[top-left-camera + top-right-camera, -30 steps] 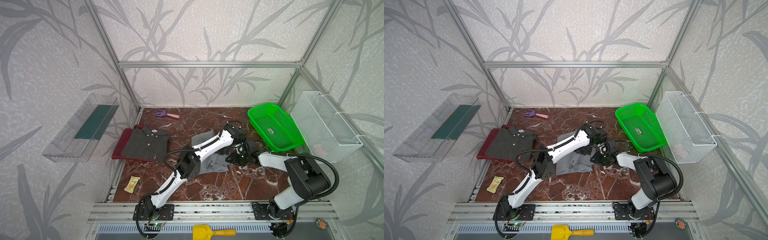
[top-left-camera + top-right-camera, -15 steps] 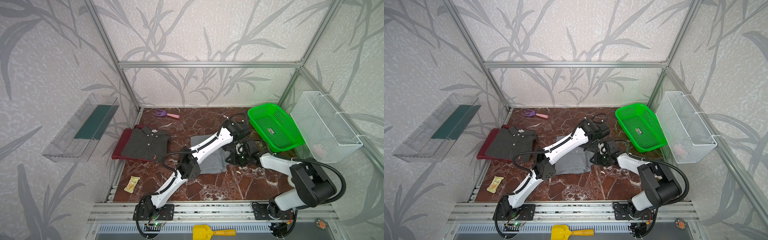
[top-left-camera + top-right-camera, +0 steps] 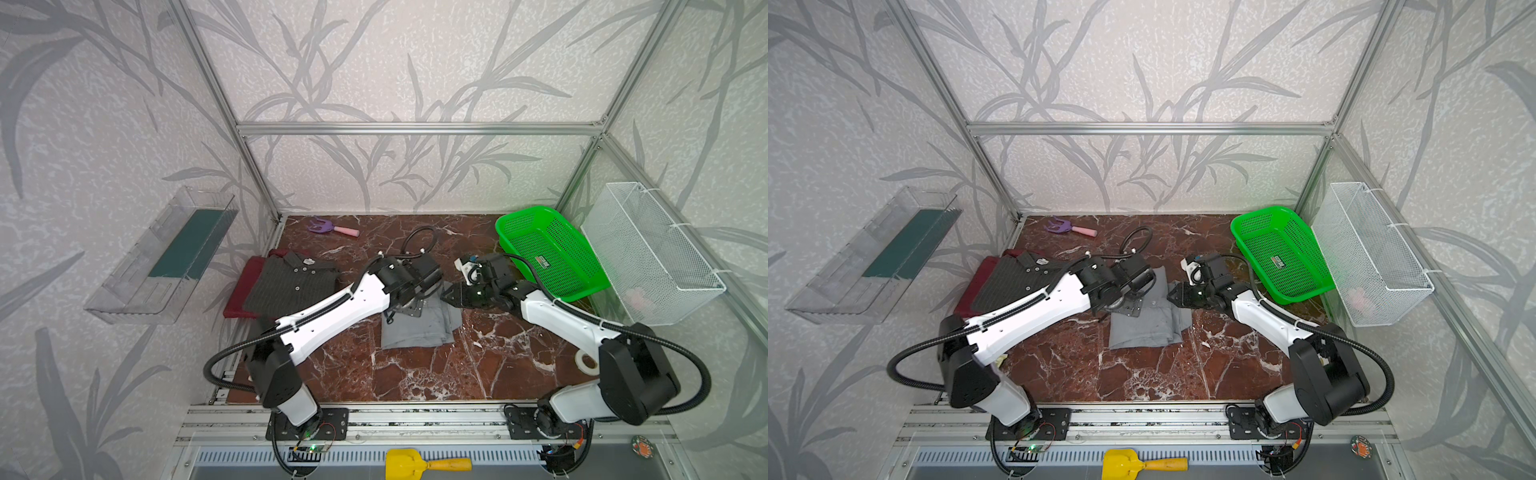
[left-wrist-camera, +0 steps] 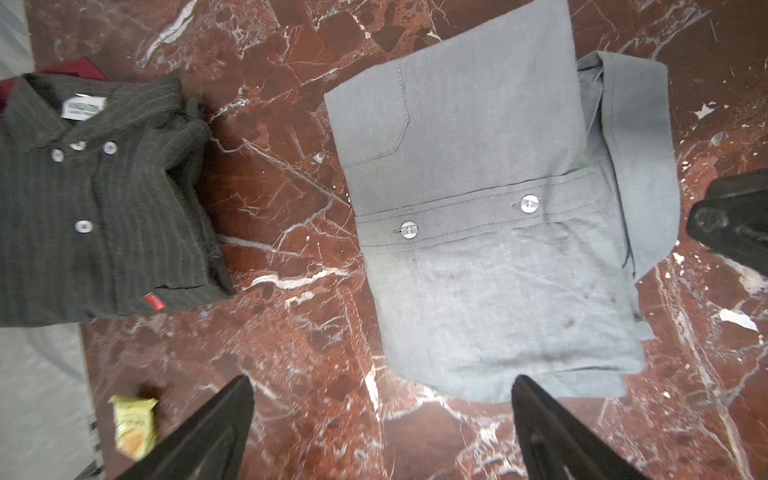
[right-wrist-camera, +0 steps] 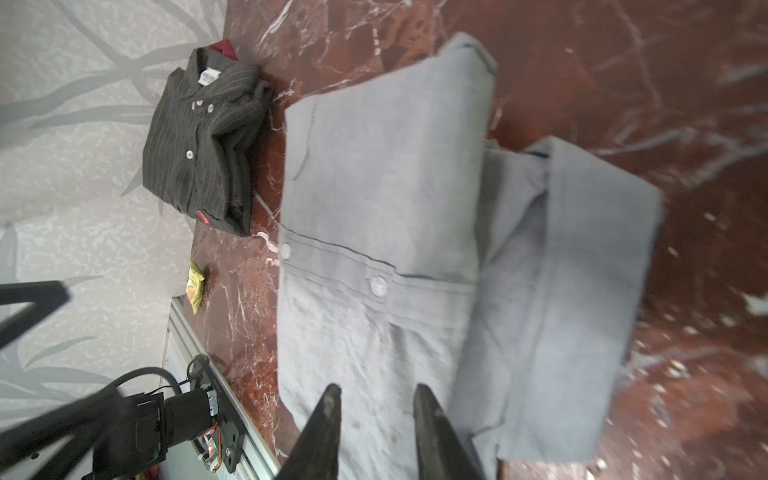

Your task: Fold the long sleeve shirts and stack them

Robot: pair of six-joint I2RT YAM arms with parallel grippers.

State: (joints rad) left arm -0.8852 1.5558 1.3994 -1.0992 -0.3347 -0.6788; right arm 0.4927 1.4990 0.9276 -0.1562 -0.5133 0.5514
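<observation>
On the marble tabletop (image 3: 415, 374), the folded light grey shirt (image 3: 419, 328) lies mid-table, its long axis running front to rear. The dark pinstriped shirt (image 3: 291, 286) sits on the maroon shirt (image 3: 239, 291) at the left edge, nearer the left arm. The left gripper (image 4: 381, 380) is spread wide and empty above the grey shirt. The right gripper (image 5: 376, 388) is narrowly parted at the shirt's right side, grasping nothing.

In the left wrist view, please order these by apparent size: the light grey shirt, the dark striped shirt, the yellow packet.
1. light grey shirt
2. dark striped shirt, partly cut off by the frame edge
3. yellow packet, clearly smallest
</observation>
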